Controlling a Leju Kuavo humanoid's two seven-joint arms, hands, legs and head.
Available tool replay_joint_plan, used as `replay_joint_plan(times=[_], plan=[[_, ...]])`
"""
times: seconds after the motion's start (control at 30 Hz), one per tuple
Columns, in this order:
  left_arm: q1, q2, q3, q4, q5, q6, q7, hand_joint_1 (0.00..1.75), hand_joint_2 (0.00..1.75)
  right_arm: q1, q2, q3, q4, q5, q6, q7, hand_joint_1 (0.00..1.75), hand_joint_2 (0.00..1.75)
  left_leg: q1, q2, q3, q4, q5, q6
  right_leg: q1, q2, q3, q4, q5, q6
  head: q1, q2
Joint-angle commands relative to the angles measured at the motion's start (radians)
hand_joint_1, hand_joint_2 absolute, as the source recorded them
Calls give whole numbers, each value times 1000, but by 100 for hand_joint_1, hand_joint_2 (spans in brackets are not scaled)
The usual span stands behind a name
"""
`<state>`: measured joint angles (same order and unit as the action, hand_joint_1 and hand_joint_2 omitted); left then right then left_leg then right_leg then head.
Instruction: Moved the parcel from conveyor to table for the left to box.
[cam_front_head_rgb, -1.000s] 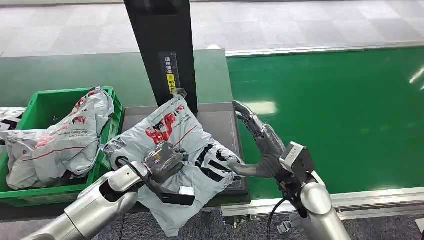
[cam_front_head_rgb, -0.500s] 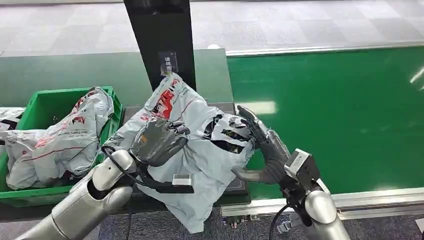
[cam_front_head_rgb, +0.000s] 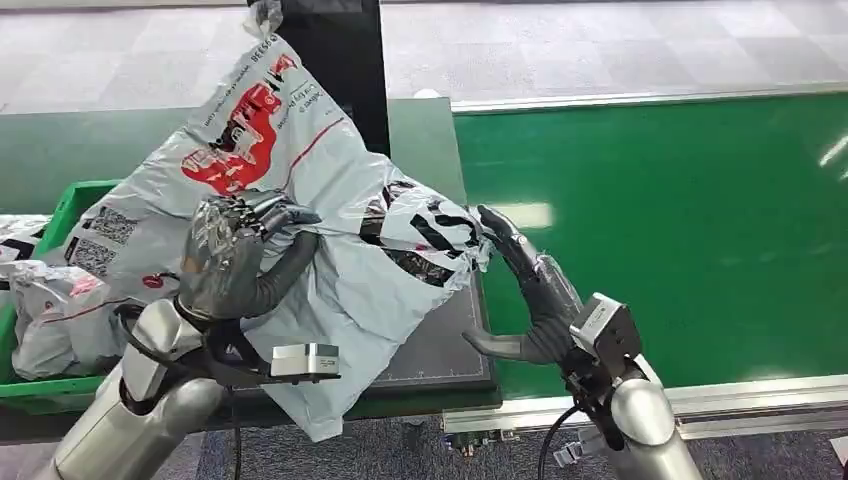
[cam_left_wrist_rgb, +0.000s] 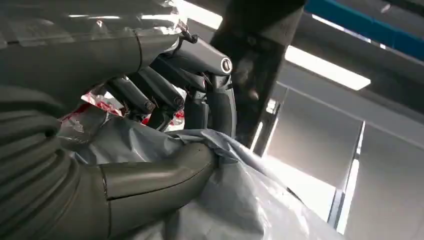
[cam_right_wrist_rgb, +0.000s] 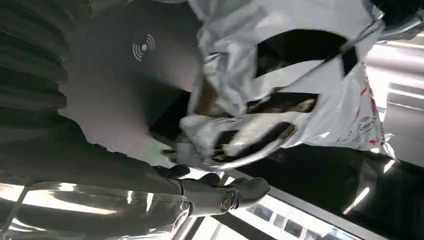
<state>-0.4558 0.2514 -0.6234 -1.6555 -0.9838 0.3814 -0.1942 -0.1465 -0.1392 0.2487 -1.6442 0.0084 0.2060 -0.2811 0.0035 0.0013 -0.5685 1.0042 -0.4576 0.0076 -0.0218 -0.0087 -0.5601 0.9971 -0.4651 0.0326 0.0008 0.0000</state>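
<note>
The left hand (cam_front_head_rgb: 235, 262) has the parcel (cam_front_head_rgb: 300, 200) bunched in its fingers, clenched on a fold of the grey plastic near the middle, and the bag is up off the dark scanning plate (cam_front_head_rgb: 440, 345), hanging over the plate's left edge with its top corner in front of the black post (cam_front_head_rgb: 350, 70). From the left wrist view the thumb and fingers (cam_left_wrist_rgb: 165, 95) pinch the film between them. The right hand (cam_front_head_rgb: 525, 295) is spread and holds nothing, palm just beside the parcel's right edge, above the plate's right side next to the green conveyor belt (cam_front_head_rgb: 660, 220).

This looks like a light, floppy mailer: it sags and creases round the grip, lower tail dangling past the plate's front edge. Slick plastic, so a pinch of loose film could slide out; a hold through the bulkier middle seems safer. The green crate (cam_front_head_rgb: 70, 205), already holding another bag (cam_front_head_rgb: 60, 300), sits at the left, close under the lifted parcel.
</note>
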Motion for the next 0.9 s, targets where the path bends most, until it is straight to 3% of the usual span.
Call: replay_joint_plan(times=[0.03, 0.27, 0.63, 0.9], plan=[[-27, -16, 137, -37, -11, 23, 22, 175, 175, 31, -8, -27, -9, -12, -14, -3, 0, 175, 1, -1, 0, 0, 0, -1, 1, 0, 0, -1, 0, -2, 0, 0], [-102, 27, 251, 68, 81, 12, 28, 175, 175, 62, -1, -37, -42, -14, -31, -6, 0, 175, 1, -1, 0, 0, 1, -1, 2, 0, 0, 0, 0, -3, 0, 0], [-68, 60, 415, 210, 73, 26, 51, 175, 175, 163, 1, -43, -124, 8, -41, -11, 0, 175, 1, 0, 3, -2, 0, -1, 1, 1, 2, -2, 0, -3, 0, 0], [-181, 82, 488, 412, 71, 4, 88, 175, 175, 106, 5, -33, -77, 8, -32, -2, 0, 175, 2, 0, 0, -1, 2, -1, 2, 1, 0, -1, 1, -3, 0, 0]])
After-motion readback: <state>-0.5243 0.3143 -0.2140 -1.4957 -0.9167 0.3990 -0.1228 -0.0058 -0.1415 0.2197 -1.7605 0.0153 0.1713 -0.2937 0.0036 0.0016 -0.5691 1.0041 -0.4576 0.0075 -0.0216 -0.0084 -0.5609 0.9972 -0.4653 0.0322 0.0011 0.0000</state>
